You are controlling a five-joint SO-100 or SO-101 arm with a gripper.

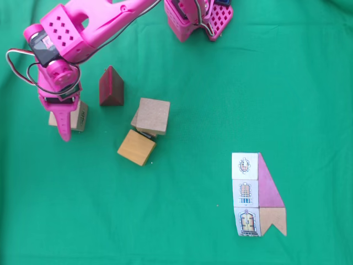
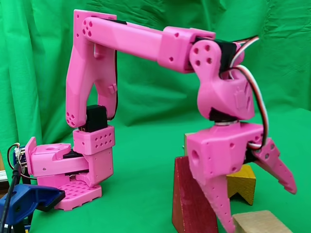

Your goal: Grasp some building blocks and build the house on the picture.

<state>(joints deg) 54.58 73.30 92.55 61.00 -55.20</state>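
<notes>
Pincer: the pink pincer [image 1: 65, 118] hangs over a pale tan cube [image 1: 80, 117] at the left of the top-down fixed view. In the side-on fixed view the pincer [image 2: 260, 206] has its fingers spread wide apart, with nothing between them.
Target block: this pale tan cube [image 2: 260, 222] sits low on the green cloth, just beside the lower finger. Whether the finger touches it I cannot tell.
Step in hand: judged as lining up for a grasp on this cube.
How to do it well: centre the open fingers so one falls on each flat side, come down straight, and close only once both faces are bracketed. A finger landing on top would push the cube away.
Nearby blocks: the dark red triangular prism [image 1: 111, 86] stands just to the right of the pincer in the top-down view. A larger tan cube [image 1: 153, 115] rests on another tan block, partly hidden, with the orange-yellow cube [image 1: 136, 147] touching at its lower left.
Risk: the prism [image 2: 189, 201] is close; a wide swing could topple it.
Picture card: the card [image 1: 256, 195] lies well apart at the lower right, three white squares stacked, a pink slanted roof beside them.
Progress: no block yet stands by the card, so the house looks unstarted.
Counter: covered wholly in green cloth [image 1: 265, 88].
</notes>
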